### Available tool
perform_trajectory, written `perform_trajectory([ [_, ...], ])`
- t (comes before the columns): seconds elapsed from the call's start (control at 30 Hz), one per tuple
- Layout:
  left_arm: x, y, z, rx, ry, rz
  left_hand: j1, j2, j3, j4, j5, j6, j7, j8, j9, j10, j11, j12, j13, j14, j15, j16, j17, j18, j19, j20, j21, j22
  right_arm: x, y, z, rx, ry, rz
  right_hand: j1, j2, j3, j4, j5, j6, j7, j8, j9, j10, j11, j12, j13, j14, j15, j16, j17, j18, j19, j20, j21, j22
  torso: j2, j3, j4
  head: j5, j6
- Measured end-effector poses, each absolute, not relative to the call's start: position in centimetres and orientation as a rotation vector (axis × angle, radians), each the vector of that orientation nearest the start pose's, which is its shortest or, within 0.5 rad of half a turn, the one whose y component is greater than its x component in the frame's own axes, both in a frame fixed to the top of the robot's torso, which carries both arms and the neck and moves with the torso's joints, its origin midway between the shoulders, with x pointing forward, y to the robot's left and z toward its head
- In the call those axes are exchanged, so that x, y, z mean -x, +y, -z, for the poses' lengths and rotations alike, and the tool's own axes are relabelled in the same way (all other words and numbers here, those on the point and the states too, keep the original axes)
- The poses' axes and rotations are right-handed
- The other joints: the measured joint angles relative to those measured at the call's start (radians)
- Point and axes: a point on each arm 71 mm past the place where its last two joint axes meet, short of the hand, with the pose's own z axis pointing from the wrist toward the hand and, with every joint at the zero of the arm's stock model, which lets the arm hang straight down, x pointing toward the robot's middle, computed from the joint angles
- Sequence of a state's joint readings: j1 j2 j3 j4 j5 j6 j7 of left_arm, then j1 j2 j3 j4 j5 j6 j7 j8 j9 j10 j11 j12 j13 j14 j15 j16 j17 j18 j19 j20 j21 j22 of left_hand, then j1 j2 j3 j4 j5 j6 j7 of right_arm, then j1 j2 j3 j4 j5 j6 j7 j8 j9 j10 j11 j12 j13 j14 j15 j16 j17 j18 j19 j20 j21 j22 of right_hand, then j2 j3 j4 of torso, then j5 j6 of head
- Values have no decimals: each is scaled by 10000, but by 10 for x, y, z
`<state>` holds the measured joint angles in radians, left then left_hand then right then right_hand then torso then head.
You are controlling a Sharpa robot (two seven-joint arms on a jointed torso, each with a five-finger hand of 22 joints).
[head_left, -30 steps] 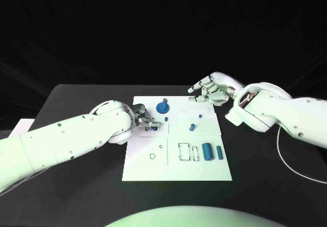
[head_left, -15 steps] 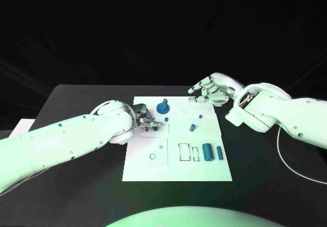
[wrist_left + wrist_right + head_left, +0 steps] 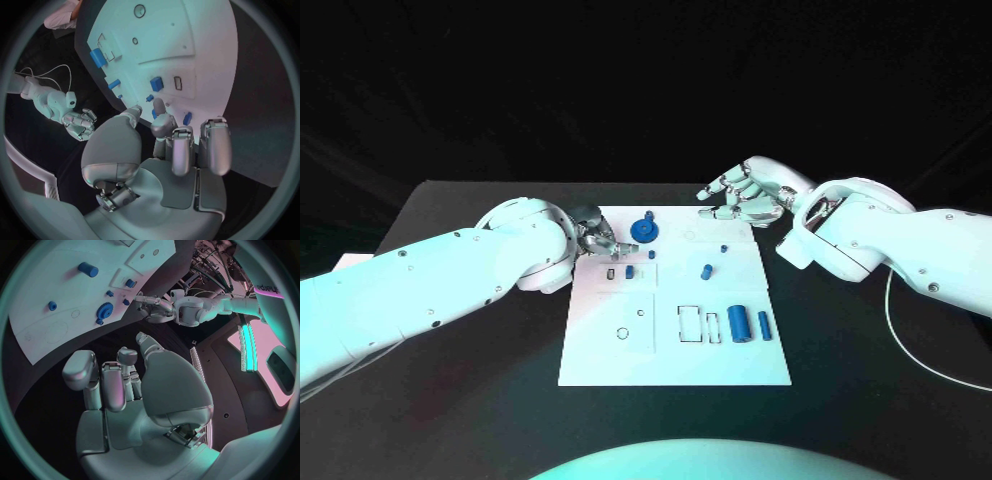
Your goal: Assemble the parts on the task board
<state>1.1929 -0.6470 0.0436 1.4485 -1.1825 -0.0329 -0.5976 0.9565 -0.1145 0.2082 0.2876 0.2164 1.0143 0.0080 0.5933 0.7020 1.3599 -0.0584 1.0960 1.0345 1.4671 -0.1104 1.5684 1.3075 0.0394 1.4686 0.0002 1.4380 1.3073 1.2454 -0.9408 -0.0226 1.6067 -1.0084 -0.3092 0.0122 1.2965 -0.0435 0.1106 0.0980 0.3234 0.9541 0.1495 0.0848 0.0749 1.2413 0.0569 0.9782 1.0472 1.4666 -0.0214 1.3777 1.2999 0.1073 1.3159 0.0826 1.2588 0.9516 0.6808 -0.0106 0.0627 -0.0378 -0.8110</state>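
The white task board [image 3: 675, 350] lies mid-table. A blue gear-shaped part [image 3: 643, 230] stands near its far edge, and blue shows behind my fingers [image 3: 187, 118] in the left wrist view. My left hand [image 3: 599, 241] hovers just left of the gear, thumb and fingers closed with nothing seen between them. A small blue block [image 3: 632, 270] lies beside a rectangular slot [image 3: 615, 270]. Other small blue parts [image 3: 708, 268] dot the middle, and two blue cylinders [image 3: 751, 323] lie at the right. My right hand [image 3: 744, 196] hangs empty over the far right corner, fingers loosely spread [image 3: 119, 385].
Outlined empty slots [image 3: 692, 321] and small rings [image 3: 627, 330] mark the near half of the board. Black table [image 3: 473, 400] surrounds the board on all sides. A white cable [image 3: 913, 345] runs on the table at the right.
My left hand has drawn back toward the board's far left corner, away from the small blue block, which now lies uncovered by the slot. The right hand has barely moved.
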Motion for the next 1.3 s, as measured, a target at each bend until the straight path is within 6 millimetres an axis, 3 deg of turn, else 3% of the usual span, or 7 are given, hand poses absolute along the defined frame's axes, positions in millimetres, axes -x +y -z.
perform_trajectory([
  [0.07, -507, 148, 184, 2256, 21091, 4514, 36, 36, -217, 17, 0, -498, 192, -297, -138, -559, 160, -766, -788, -5, 50, 0, 0, 0, -3, 3, -344, -1, -479, -223, 152, -2061, 16846, -9370, 0, 0, 0, 0, 0, 0, 0, 0, 0, 0, 0, 0, 0, 0, 0, 0, 0, 0, 0, 0, 0, 0, -1, 2, 0, 16, 24],
  [0.13, -515, 153, 170, 2421, 21113, 4547, 315, 72, -404, -13, 0, -915, 408, -604, -319, -1136, 342, -1435, -1463, -8, 230, 0, 0, 0, -21, 135, -582, 1, -479, -223, 152, -2065, 16853, -9366, 0, 0, 0, 0, 0, 0, 0, 0, 0, 0, 0, 0, 0, 0, 0, 0, 0, 0, 0, 0, 0, 0, -2, 4, 0, 34, 60],
  [0.3, -541, 174, 146, 2853, 21445, 4125, 699, 145, -759, 19, -1, -1233, 668, -917, -614, -1792, 585, -1995, -2122, -31, 392, 0, 0, 0, -19, 306, -1014, 7, -480, -222, 152, -2063, 16864, -9373, 0, 0, 0, 0, 0, 0, 0, 0, 0, 0, 0, 0, 0, 0, 0, 0, 0, 0, 1, 0, 0, 0, -8, 10, 0, 69, 134],
  [0.53, -565, 186, 144, 2744, 22468, 3350, 884, 330, -1164, -4, -494, -1232, 668, -917, -797, -1807, 600, -1819, -2084, 2, 428, 0, -1, -1, -18, 377, -1041, 7, -481, -220, 153, -2052, 16878, -9397, 0, 0, 0, 0, 0, 0, 0, 0, 0, 0, 0, 0, 0, 0, 0, 0, 0, 1, 1, 0, 0, 0, 11, -2, -11, 128, 234],
  [0.67, -575, 186, 147, 2520, 22822, 2962, 1016, 277, -1311, 20, -545, -1155, 668, -917, -847, -1807, 601, -1700, -2010, 2, 428, 0, -1, 0, -18, 377, -1099, 6, -481, -219, 153, -2053, 16884, -9399, 0, 0, 0, 0, 0, 0, 0, 0, 0, 0, 0, 0, 0, 0, 0, 0, 0, 0, 1, 0, 0, 0, 28, -8, -14, 196, 291],
  [0.97, -589, 182, 159, 2052, 23112, 2242, 1185, 446, -1503, 19, -602, -1011, 598, -917, -916, -1569, 545, -1362, -1748, 2, 428, 0, -1, 0, -18, 377, -1010, 5, -482, -215, 154, -2020, 16898, -9464, 0, 0, 0, 0, 0, 0, 0, 0, 0, 0, 0, 1, 0, 0, 0, 0, -17, 0, 1, 0, 1, -14, 35, -12, -24, 309, 296],
  [1.3, -594, 174, 169, 1791, 23256, 2417, 1303, 565, -1599, 29, -602, -904, 561, -917, -949, -1409, 500, -1168, -1569, 2, 428, 0, -2, -1, -18, 377, -865, 4, -482, -213, 154, -2009, 16911, -9501, 0, 0, 0, 0, 0, 0, 0, 0, 0, 0, 0, 1, 1, 0, 0, 0, -17, 0, 1, 0, 0, -14, 23, -3, -25, 314, 263],
])
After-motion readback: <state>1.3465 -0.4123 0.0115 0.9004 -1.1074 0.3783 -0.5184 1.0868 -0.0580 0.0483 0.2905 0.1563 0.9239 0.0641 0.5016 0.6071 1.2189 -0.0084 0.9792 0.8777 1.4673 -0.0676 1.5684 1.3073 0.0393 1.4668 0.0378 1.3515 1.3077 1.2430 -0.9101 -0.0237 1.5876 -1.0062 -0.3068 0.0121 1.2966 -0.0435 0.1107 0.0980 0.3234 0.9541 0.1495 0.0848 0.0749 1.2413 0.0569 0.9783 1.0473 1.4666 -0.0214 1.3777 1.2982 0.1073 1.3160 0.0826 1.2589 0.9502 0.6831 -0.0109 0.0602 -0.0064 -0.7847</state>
